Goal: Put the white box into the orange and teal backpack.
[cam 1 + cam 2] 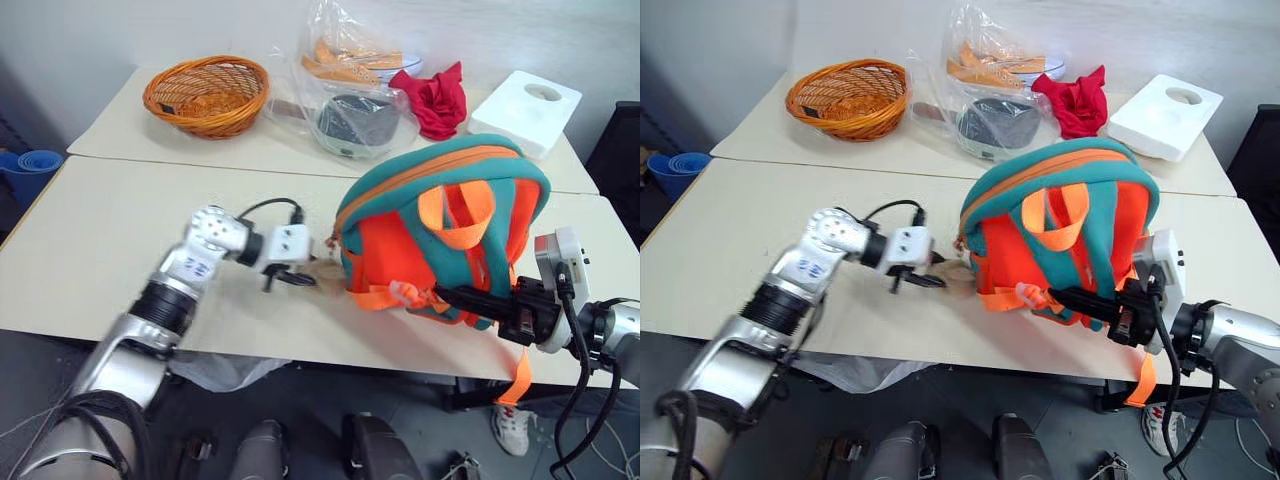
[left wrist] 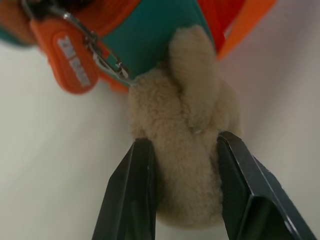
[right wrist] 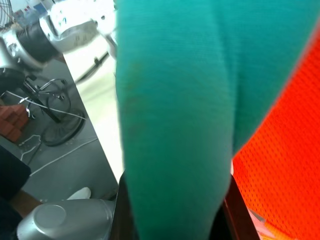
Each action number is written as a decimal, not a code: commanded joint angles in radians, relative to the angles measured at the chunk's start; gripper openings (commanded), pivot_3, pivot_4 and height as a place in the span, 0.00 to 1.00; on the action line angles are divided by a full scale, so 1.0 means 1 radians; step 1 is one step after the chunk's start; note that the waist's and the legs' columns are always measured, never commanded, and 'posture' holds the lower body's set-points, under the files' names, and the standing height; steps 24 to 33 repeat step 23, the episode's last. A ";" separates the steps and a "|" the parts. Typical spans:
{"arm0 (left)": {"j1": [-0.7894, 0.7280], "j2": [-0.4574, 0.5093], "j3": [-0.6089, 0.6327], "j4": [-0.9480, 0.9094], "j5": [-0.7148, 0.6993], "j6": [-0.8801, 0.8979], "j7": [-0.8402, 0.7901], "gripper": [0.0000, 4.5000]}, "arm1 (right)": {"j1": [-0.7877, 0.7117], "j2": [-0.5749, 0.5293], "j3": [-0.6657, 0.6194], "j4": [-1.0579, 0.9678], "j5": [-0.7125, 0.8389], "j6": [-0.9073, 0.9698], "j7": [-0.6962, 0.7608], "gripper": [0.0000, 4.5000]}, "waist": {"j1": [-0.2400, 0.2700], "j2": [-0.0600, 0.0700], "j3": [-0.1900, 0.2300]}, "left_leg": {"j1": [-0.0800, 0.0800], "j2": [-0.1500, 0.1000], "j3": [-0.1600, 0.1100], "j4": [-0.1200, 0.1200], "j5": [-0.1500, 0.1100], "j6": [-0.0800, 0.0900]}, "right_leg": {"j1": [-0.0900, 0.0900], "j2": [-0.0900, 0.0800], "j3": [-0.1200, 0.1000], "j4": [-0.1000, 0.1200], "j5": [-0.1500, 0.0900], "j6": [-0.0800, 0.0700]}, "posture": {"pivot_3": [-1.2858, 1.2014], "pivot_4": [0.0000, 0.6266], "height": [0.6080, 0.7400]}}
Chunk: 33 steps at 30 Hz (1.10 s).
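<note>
The orange and teal backpack point(image 1: 440, 225) stands upright on the front table point(image 1: 100, 240), straps facing the camera, between the two grippers. The left gripper point(image 1: 298, 278) reaches in at the pack's lower corner; its two black fingers point(image 2: 132, 195) stand partly apart with the tan plush toy point(image 2: 187, 150) between them, the pads pressed into the fur on either side, so it is clamped on the toy. Just past the fingertips, an orange zipper tag point(image 2: 70, 60) hangs on a small metal clip beside the toy, against the teal trim. The right gripper point(image 1: 470, 298) lies on the opposite side of the pack, at its lower edge, fingers closed on a teal shoulder strap point(image 3: 175, 125), orange mesh just beside it. Loose orange webbing point(image 1: 385, 296) trails between the two grippers. The white box can be made out. Well beyond both grippers, on the rear table, sit a wicker basket point(image 1: 207, 94), clear plastic bags point(image 1: 350, 80), a red cloth point(image 1: 433, 98) and a white foam block point(image 1: 525, 110)
</note>
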 commanded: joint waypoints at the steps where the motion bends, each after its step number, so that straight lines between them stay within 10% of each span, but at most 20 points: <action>1: 0.010 -0.059 0.011 -0.026 0.017 0.081 0.081 0.27 | -0.008 0.011 -0.012 0.017 -0.037 -0.035 -0.001 0.00 | 0.003 0.000 0.000 | 0.000 0.000 0.000 0.000 0.000 0.001 | 0.000 0.000 0.000 0.000 0.000 0.001 | 0.52 0.24 1.00; 4: 0.028 -0.043 0.079 -0.068 -0.054 0.186 0.050 0.42 | -0.001 0.007 -0.044 0.050 -0.034 -0.028 0.004 0.00 | 0.000 0.000 0.000 | -0.001 -0.001 0.000 0.000 0.000 0.001 | 0.000 0.000 0.001 0.000 0.001 0.002 | 0.52 0.24 1.00; 13: 0.064 0.189 0.325 -0.165 -0.325 0.506 -0.135 1.00 | 0.164 -0.147 -0.368 0.226 -0.053 0.035 0.221 0.65 | -0.005 0.000 0.000 | 0.000 0.001 0.000 -0.002 0.001 0.000 | -0.001 0.001 0.000 0.001 0.000 0.000 | 0.52 0.24 1.00; 18: -0.057 0.361 0.522 -0.071 -0.491 0.677 -0.190 1.00 | 0.263 -0.268 -0.604 0.490 -0.165 0.028 0.397 0.99 | -0.004 -0.002 0.001 | -0.001 0.000 0.000 -0.002 0.001 0.000 | -0.001 0.001 -0.001 -0.002 0.000 0.001 | 0.52 0.24 1.00; 33: 0.000 0.318 0.534 -0.152 -0.504 0.653 -0.121 1.00 | 0.214 -0.205 -0.531 0.472 -0.218 -0.023 0.351 0.99 | -0.006 0.000 -0.001 | 0.012 0.000 0.001 -0.005 0.000 0.002 | 0.012 0.000 -0.002 -0.007 0.001 0.001 | 0.52 0.24 1.00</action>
